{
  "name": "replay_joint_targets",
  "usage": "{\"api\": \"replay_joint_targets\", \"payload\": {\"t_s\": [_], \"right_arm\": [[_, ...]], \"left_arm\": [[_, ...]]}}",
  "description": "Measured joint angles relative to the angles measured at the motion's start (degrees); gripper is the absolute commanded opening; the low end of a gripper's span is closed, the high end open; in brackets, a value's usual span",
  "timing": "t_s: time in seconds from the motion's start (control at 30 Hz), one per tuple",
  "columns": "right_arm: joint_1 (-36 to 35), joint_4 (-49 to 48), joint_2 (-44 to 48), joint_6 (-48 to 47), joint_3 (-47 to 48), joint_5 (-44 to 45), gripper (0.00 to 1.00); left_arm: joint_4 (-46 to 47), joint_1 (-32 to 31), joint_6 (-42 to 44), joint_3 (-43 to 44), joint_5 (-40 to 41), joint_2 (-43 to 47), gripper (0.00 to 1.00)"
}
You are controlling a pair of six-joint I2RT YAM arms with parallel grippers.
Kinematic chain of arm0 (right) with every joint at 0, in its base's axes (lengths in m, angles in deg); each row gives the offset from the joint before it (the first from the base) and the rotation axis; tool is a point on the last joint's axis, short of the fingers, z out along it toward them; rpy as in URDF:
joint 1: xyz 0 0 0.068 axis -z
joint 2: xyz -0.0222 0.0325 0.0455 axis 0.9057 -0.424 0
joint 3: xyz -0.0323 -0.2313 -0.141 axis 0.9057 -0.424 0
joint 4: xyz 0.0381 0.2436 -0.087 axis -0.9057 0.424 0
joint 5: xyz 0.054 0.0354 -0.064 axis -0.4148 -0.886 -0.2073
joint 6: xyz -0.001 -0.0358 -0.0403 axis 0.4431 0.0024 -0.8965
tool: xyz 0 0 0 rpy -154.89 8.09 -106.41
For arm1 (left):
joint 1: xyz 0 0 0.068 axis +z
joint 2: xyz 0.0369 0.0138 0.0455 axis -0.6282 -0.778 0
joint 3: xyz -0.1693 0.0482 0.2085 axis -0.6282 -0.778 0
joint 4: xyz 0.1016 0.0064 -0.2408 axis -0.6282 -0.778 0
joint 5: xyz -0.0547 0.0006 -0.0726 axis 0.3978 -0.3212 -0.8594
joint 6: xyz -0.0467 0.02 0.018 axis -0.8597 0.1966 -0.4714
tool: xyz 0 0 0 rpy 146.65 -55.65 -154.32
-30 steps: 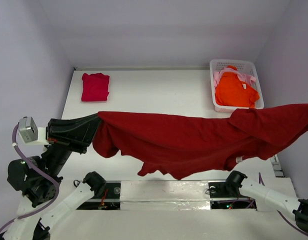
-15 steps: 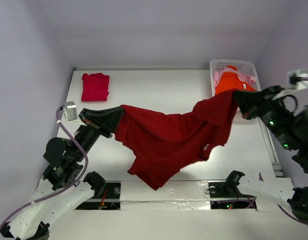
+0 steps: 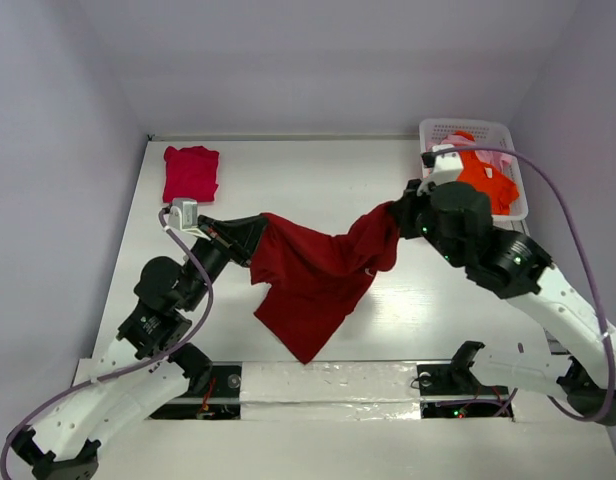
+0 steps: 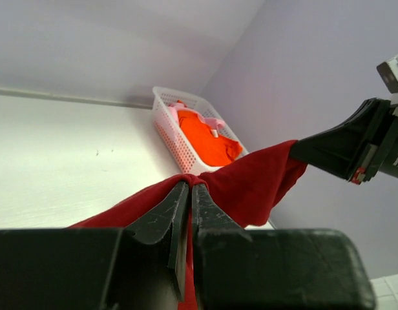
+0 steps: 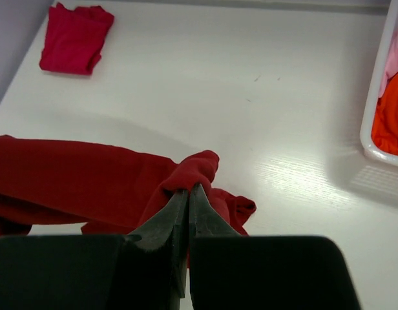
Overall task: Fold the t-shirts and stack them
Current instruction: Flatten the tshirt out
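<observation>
At the wrists, left end effector (image 4: 188,188) and right end effector (image 5: 188,189) visibly clamp dark red t-shirt (image 5: 76,171).

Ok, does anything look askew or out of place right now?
Only the dark red t-shirt: pinched between the left gripper and right gripper, it hangs bunched and lopsided, one corner drooping toward the near edge. The folded crimson-pink t-shirt lies tidy far left.

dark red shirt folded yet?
Unfolded: dark red shirt hangs bunched between left gripper and right gripper, both shut on it.
</observation>
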Motion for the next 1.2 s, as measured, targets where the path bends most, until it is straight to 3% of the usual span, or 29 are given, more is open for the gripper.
{"api": "replay_joint_targets", "payload": {"t_s": [0.4,0.8,1.2], "right_arm": [[2.5,-5.2,-8.9,0.9,-7.0,-1.3,0.0],[9.1,-8.9,-14.0,-1.2,-7.0,-3.3,0.0],[13.7,-11.7,-19.5,-5.1,-0.8,-5.9,0.0]], "left_arm": [[1.2,0.0,0.5,-1.7,3.6,-2.3,0.0],[4.2,0.4,1.8,-1.6,5.2,-13.9,0.0],[9.4,7.6,2.3,1.8,2.0,-22.1,0.0]]}}
